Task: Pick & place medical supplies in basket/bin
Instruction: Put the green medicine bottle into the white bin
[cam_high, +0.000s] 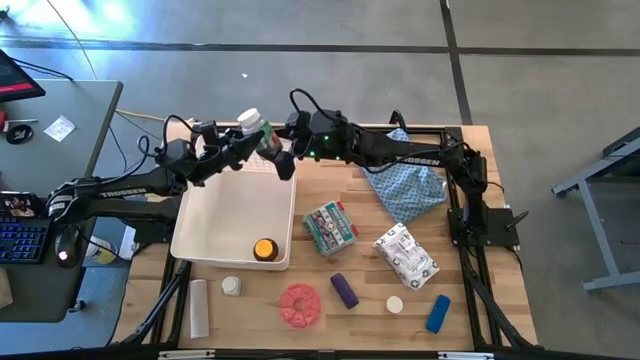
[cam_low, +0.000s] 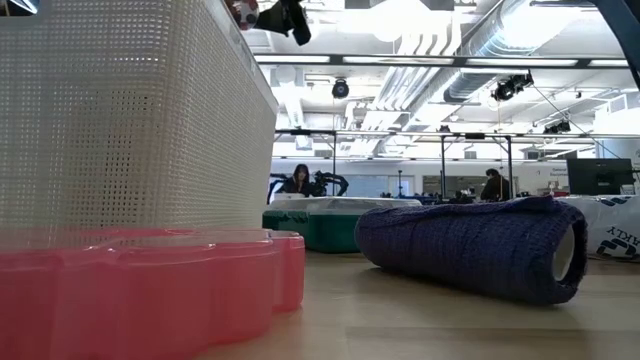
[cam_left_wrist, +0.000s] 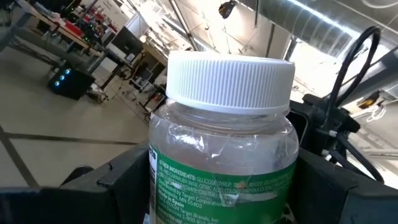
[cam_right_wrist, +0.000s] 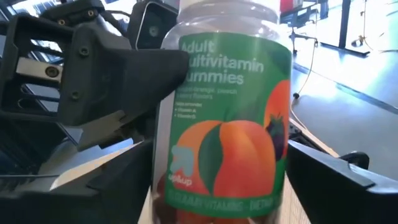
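A clear jar with a white ribbed cap (cam_high: 251, 121) and a green multivitamin label (cam_right_wrist: 224, 124) is held in the air over the far rim of the white bin (cam_high: 200, 235). My left gripper (cam_high: 243, 142) comes at it from the left and my right gripper (cam_high: 282, 150) from the right; the left is shut on it, the right still closing. An amber, yellow-capped bottle (cam_high: 264, 249) stands inside the bin. On the table lie a green-white packet (cam_high: 330, 227), a white printed packet (cam_high: 406, 256), a purple cylinder (cam_high: 344, 290), a blue cylinder (cam_high: 438, 313) and a red disc (cam_high: 300, 305). My left gripper pinches the jar's clear body just under the cap (cam_left_wrist: 217, 155), one finger (cam_left_wrist: 124, 177) on each side. The jar stands cap-up between them, lifted clear. My right gripper is closing around the labelled body lower down (cam_right_wrist: 221, 180) from the opposite side, its fingers (cam_right_wrist: 329, 180) flanking the label.
A blue patterned cloth (cam_high: 408, 185) lies under the right arm. Two small white-capped jars (cam_high: 232, 286) (cam_high: 395, 304) and a white tube (cam_high: 199, 307) sit near the table's near edge. In the low view the bin wall (cam_low: 120, 110) fills the left side.
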